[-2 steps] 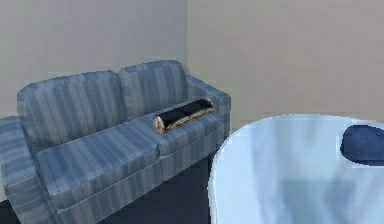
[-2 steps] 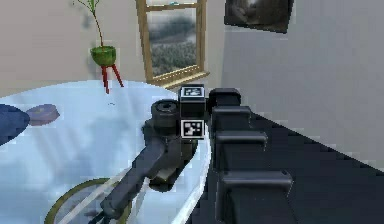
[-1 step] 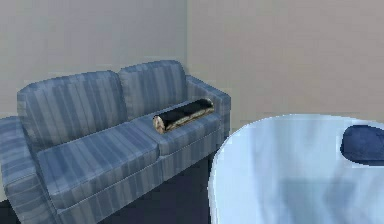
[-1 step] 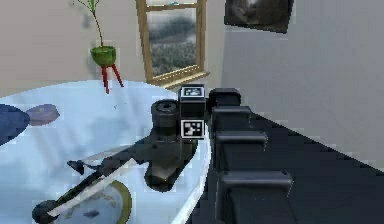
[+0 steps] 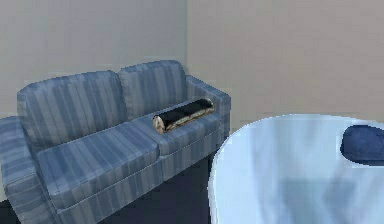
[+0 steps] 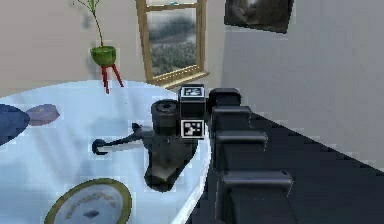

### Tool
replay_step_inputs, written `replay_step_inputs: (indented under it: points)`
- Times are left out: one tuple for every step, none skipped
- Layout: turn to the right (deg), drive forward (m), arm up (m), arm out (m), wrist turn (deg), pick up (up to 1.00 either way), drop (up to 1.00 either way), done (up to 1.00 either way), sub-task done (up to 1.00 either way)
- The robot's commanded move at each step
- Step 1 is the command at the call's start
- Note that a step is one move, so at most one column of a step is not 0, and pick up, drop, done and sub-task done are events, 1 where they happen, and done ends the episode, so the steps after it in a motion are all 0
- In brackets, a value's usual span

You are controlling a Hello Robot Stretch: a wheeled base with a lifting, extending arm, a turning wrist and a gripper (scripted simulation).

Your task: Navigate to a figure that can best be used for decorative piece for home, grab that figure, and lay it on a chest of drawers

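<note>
The gripper [image 6: 108, 145] is over a pale round counter [image 6: 40, 170]; whether it holds anything cannot be told. A dark lump [image 6: 163, 168] beside it, perhaps the figure, looks rigid and fragile: grasp its middle.

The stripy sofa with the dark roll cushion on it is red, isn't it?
No. The stripy sofa is blue, not red, as the forward view shows. The dark roll cushion does lie on it.
</note>
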Motion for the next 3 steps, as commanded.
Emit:
replay_step_inputs:
  points:
    - [0.0,0.00,0.00,0.00,36.0,0.00,0.00,0.00,0.00]
    - [0.0,0.00,-0.28,0.00,0.0,0.00,0.00,0.00,0.00]
    - [0.0,0.00,0.00,0.00,0.0,1.00,0.00,0.00,0.00]
